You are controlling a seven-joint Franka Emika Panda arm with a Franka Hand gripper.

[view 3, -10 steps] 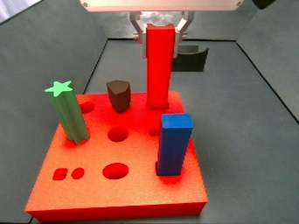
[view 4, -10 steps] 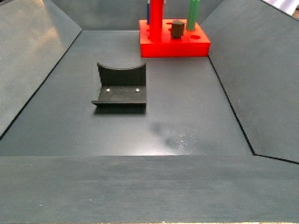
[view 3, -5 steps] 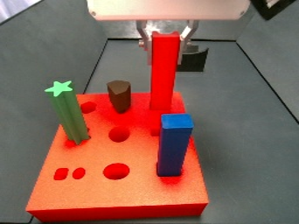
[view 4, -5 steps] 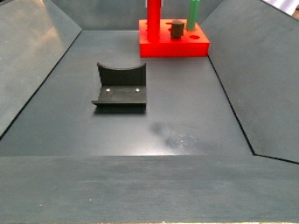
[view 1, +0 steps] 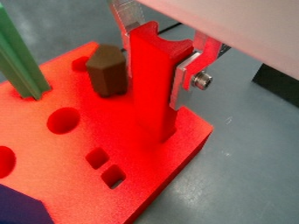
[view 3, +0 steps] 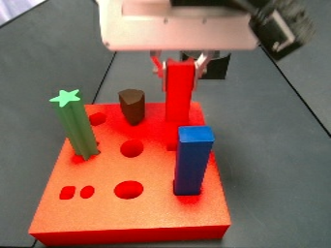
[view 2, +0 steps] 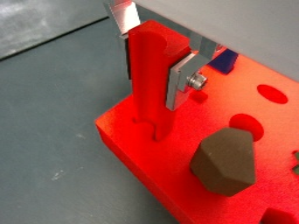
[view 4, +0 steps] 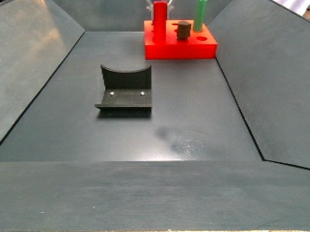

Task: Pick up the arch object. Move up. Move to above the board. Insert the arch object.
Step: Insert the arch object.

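Note:
The arch object (view 3: 181,97), a tall red post, stands upright with its lower end sunk into the board (view 3: 91,208), a thick red slab, at the board's far edge. My gripper (view 3: 181,65) is shut on the post's upper part. In both wrist views the silver fingers (view 1: 187,74) (view 2: 181,80) press on its two sides, and the post (view 1: 152,87) (view 2: 152,79) meets the board (view 1: 140,179) (view 2: 146,162) at a slot. In a side view the board (view 4: 182,45) and post (view 4: 159,18) lie far back.
On the board stand a green star-topped post (view 3: 75,126), a brown hexagonal peg (view 3: 131,105) and a blue square post (view 3: 193,160). Open holes show in the board's top. The dark fixture (view 4: 125,89) stands on the grey floor, between sloped walls.
The gripper has come down with the arch object. The post's top sits lower than before and its lower end has gone deeper into the board.

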